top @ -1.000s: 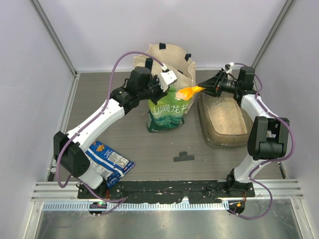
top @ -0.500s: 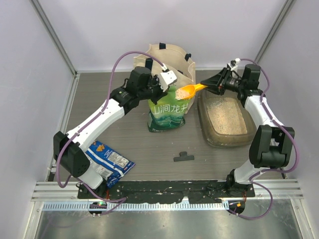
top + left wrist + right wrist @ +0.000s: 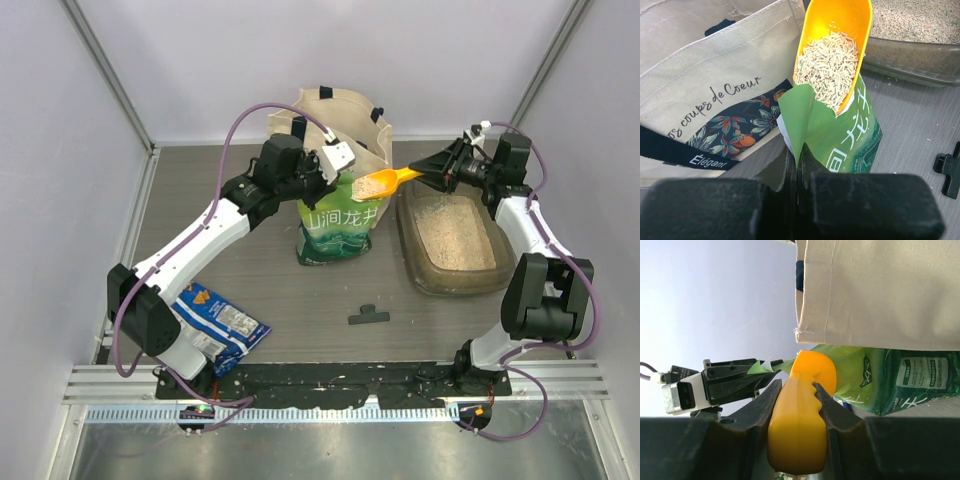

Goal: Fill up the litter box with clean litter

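Now mid-transfer, right gripper [image 3: 799, 390] clamped on the scoop [image 3: 840, 15] of clean litter [image 3: 827, 65], left gripper [image 3: 797, 167] pinching the pouch [image 3: 850, 145] lip; next, swing over the litter box [image 3: 455, 286] and tip.

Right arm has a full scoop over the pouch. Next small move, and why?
Probably swing the right claw rightward, keeping it level, to carry the orange scoop over the litter box. The scoop is loaded with litter and sits above the mouth of the green pouch, which the left claw pinches. The box lies just right of it.
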Robot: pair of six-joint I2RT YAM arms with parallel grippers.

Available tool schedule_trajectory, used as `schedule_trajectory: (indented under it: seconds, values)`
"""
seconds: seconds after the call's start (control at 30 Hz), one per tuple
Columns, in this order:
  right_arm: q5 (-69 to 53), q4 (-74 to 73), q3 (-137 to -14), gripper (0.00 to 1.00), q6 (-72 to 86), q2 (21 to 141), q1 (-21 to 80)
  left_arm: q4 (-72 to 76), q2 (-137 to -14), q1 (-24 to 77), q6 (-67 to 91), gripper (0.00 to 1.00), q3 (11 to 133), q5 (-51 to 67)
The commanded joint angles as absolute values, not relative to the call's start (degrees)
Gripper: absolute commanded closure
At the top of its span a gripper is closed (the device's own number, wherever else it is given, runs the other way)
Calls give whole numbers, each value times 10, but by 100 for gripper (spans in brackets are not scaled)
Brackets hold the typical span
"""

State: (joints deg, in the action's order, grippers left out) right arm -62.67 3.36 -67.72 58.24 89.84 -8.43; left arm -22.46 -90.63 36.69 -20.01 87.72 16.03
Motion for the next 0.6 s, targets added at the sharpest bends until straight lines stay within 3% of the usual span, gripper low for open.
schedule_trajectory:
  seconds: [0.0, 0.57]
  values:
    - [-639, 123, -670, 99, 632, 903, -103, -92, -845, 356, -217, 100, 907, 140]
    - [-655, 127, -678, 99, 638, 901, -118, -92, -851, 356, -234, 100, 910, 140]
